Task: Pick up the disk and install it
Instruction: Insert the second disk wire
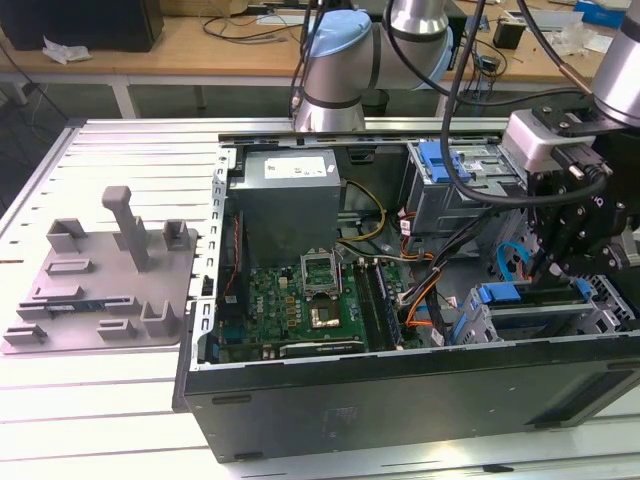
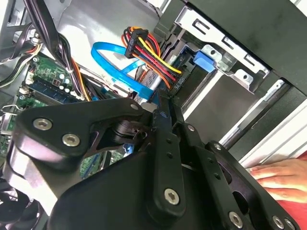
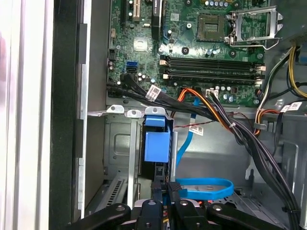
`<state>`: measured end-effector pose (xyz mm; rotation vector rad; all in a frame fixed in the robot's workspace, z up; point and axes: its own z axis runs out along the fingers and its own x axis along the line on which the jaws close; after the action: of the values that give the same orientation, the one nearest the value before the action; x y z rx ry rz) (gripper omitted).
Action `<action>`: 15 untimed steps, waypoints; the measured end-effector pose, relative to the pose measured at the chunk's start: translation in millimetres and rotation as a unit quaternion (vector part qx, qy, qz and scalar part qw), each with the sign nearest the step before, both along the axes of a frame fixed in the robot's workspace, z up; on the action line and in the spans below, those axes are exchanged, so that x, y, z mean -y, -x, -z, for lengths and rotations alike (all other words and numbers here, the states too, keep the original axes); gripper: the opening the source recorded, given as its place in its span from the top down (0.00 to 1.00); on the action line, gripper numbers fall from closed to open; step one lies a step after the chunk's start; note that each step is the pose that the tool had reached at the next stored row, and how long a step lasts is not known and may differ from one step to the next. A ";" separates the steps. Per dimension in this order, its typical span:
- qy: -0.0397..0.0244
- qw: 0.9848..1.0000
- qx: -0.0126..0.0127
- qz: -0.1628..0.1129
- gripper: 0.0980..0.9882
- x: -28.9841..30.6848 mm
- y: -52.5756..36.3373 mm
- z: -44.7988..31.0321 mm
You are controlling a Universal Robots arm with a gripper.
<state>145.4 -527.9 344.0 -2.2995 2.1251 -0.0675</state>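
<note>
Open computer case [image 1: 400, 390] on the slatted table [image 1: 100, 420]. In the exterior view you find the disk [image 1: 520, 293] seated in the drive cage [image 1: 600, 315], at three o'clock from the motherboard [image 1: 300, 305]. In the first wrist view the gripper [image 3: 165, 184] sits just beside the disk's blue end, its jaws drawn together with most likely something thin between them. A blue cable [image 3: 206, 188] loops close by. A person's hand [image 2: 283, 177] rests outside the case.
</note>
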 end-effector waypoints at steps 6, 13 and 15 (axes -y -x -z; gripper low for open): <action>0.000 1.000 0.000 0.000 0.93 0.0 -0.2 5.3; -0.001 1.000 0.000 0.000 0.85 0.0 -0.2 5.6; 0.000 1.000 0.000 0.000 0.78 0.0 -0.2 2.8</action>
<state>145.6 -527.9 341.2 -2.2993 2.1246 -0.0670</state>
